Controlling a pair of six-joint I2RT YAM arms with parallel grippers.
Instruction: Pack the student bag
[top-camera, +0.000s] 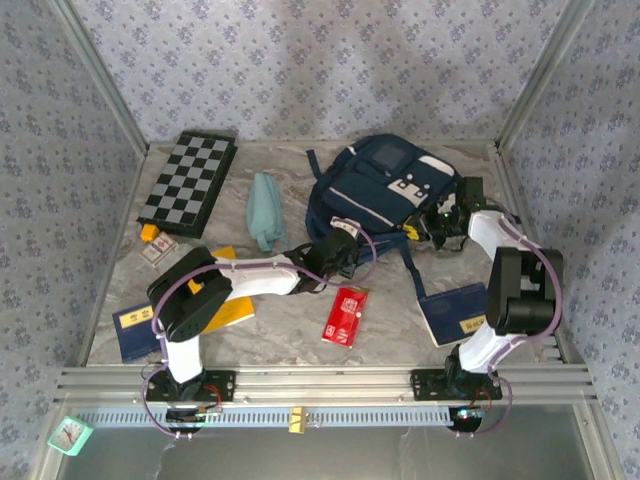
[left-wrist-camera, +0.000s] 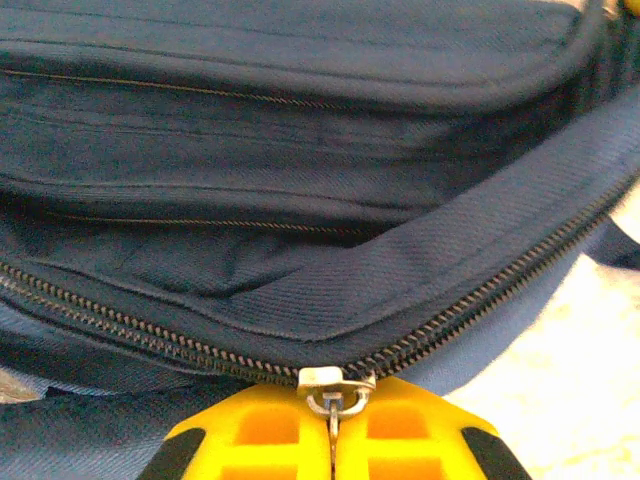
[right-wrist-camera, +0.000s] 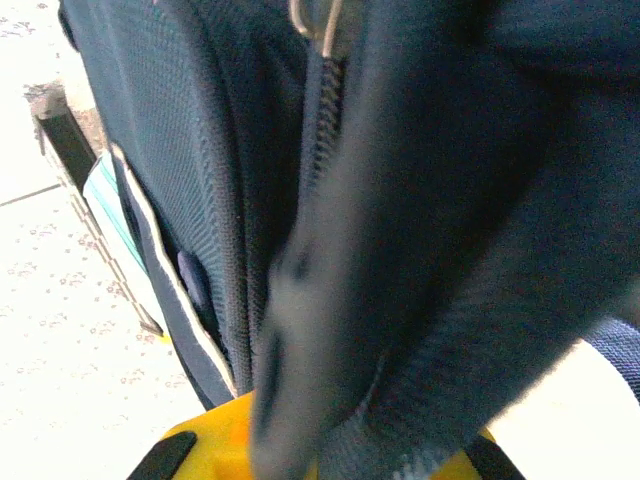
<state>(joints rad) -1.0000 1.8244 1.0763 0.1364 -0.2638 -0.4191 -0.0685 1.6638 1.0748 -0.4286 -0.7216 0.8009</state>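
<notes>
Two navy booklets: one navy booklet (top-camera: 135, 330) lower left, chessboard (top-camera: 188, 180) above it, one teal pouch (top-camera: 265, 210) alongside. Left gripper (left-wrist-camera: 333, 425) is pinched tight on the zipper pull (left-wrist-camera: 335, 385), zip parted. One red packet (top-camera: 345, 315) low centre, bare surface (top-camera: 390, 325) to its right. One student bag (top-camera: 385, 185) upper centre, near the back wall. Right gripper (right-wrist-camera: 320, 455) is clamped onto its fabric. Second navy booklet (top-camera: 455, 315) lower right.

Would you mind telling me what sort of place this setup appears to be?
Most likely a robot test cell in a lab, not a real room: patterned panel walls box in a marble-look table, a metal rail runs along its near edge, and a student bag lies on it.
</notes>
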